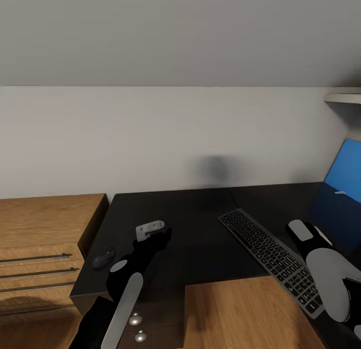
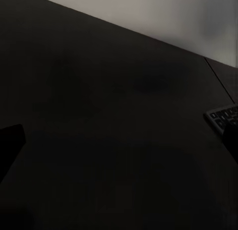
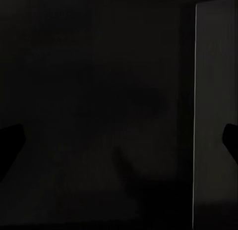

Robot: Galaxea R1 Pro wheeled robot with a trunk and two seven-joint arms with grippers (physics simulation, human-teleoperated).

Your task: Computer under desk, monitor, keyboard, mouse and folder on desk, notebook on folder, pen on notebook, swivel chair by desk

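Observation:
The desk has a glossy black top that runs along the white wall. A slim keyboard with black keys lies on it diagonally at the right, and its corner shows in the left wrist view. The small dark grey mouse sits near the desk's left edge. My left gripper hovers low over the desk between mouse and keyboard, open and empty. My right gripper is beside the keyboard's far right end, also open. A monitor with a bright blue screen shows at the right edge, cut off.
A low light-wood cabinet with bar handles stands left of the desk. Round silver knobs mark the drawer unit below the desk's front. A light wood surface fills the lower middle. A white shelf hangs upper right. A pale vertical strip crosses the right wrist view.

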